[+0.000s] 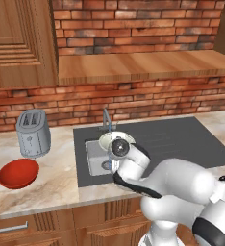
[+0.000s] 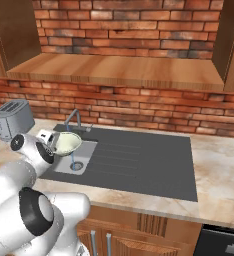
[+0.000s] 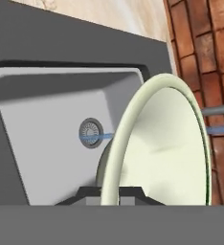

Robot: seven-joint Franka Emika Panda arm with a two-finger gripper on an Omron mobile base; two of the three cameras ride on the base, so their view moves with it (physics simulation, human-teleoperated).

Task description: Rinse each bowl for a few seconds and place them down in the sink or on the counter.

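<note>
My gripper [image 3: 111,194] is shut on the rim of the pale cream-green bowl [image 3: 166,143], which it holds tilted on edge over the sink's steel basin [image 3: 47,119]. The bowl [image 1: 115,140] [image 2: 66,142] hangs just below the faucet [image 1: 106,120] [image 2: 74,119]. A thin blue stream of water [image 3: 97,137] runs past it toward the round drain [image 3: 91,132]. The wide red bowl [image 1: 18,173] rests upright on the counter [image 1: 52,178] left of the sink, in front of the toaster. The hand's wrist hides the fingers in the left base view.
A silver toaster [image 1: 33,133] [image 2: 13,119] stands on the counter left of the dark grey sink [image 1: 172,139] [image 2: 134,165]. The ribbed drainboard stretches to the right. A wooden shelf [image 1: 143,65] juts out of the brick wall above the faucet.
</note>
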